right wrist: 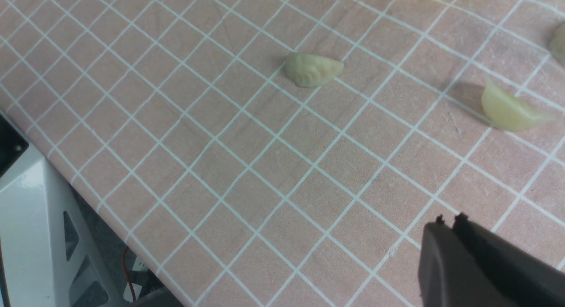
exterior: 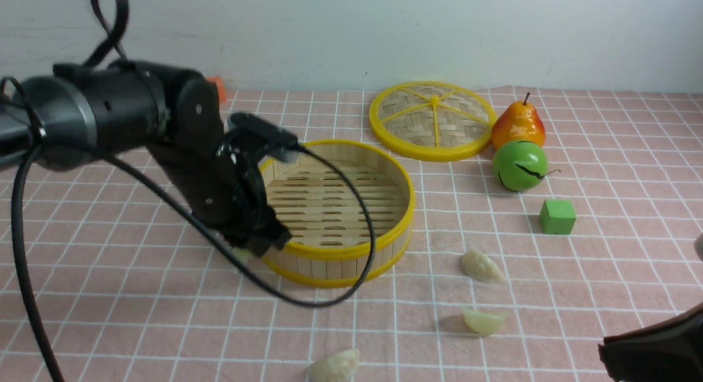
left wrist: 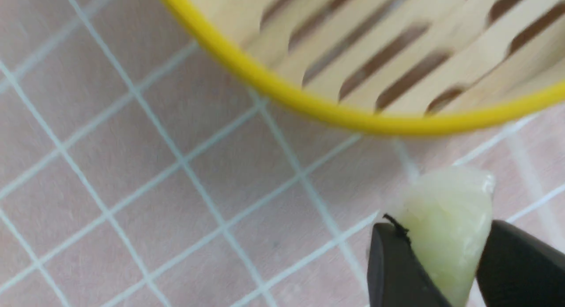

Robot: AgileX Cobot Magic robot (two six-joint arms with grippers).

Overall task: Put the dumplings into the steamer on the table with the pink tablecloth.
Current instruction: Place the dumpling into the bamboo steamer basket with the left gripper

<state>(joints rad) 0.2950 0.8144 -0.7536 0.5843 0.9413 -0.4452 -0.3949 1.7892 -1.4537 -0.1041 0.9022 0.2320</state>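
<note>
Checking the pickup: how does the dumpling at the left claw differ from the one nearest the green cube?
The held dumpling is pinched in the left claw, close to the rim of the steamer; the dumpling nearest the green cube lies free on the pink tablecloth, farther from it. The held one looks glossy and translucent, the other duller. Both are pale and outside the steamer.
</note>
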